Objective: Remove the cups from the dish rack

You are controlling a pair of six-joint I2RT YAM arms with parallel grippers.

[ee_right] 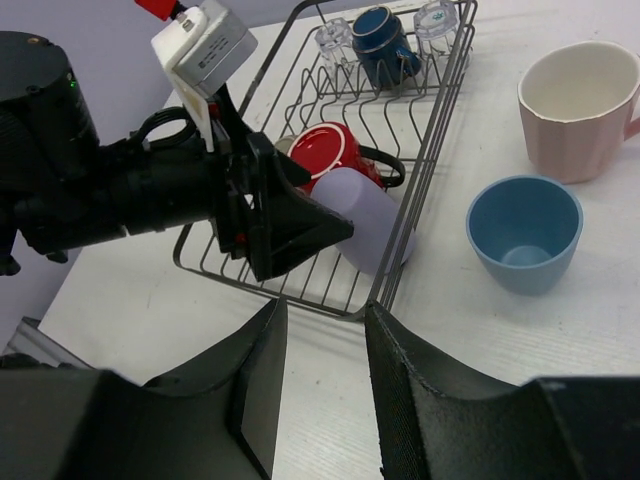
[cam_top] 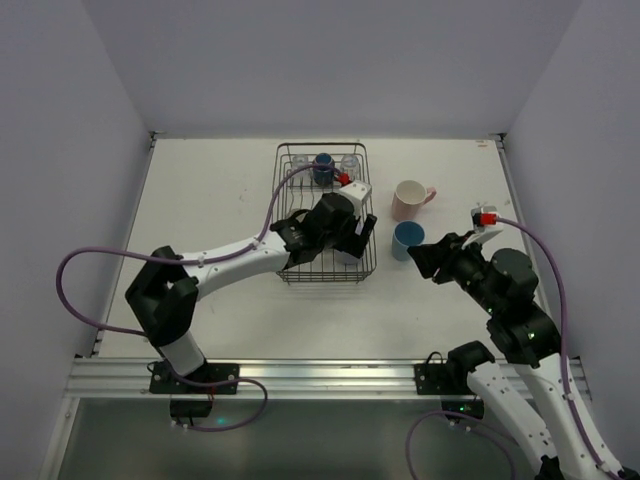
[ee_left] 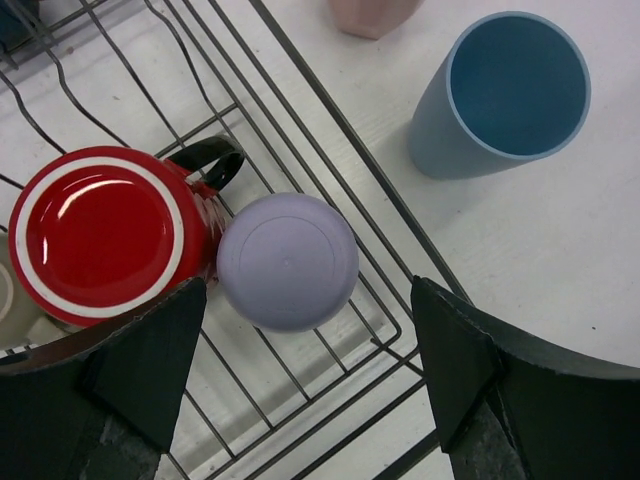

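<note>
- White bench between pale walls; both arms mounted along the lower edge of the top view
- Dish rack: dark wire, rectangular; upper centre of the top view, standing on the bench
- Dark blue mug: at the upper end of the rack, between two clear glasses
- Red mug: in the lower right part of the rack; base with a white ring facing the left wrist camera, black handle pointing toward the tumbler beside it
- Lavender tumbler: in the rack, just beside the red mug, next to the rack's right wall; base facing the same camera
- Light blue tumbler: outside the rack, on the bench just right of it; upright, mouth up
- Pink mug: on the bench, above the light blue tumbler in the top view; upright, handle to the right
- Left claw: over the rack's lower right corner; jaws spread wide to either side of the lavender tumbler, a gap showing on each side; gripping nothing
- Right claw: above bare bench to the right of the rack, near the light blue tumbler; jaws parted by a narrow gap, nothing between them
</note>
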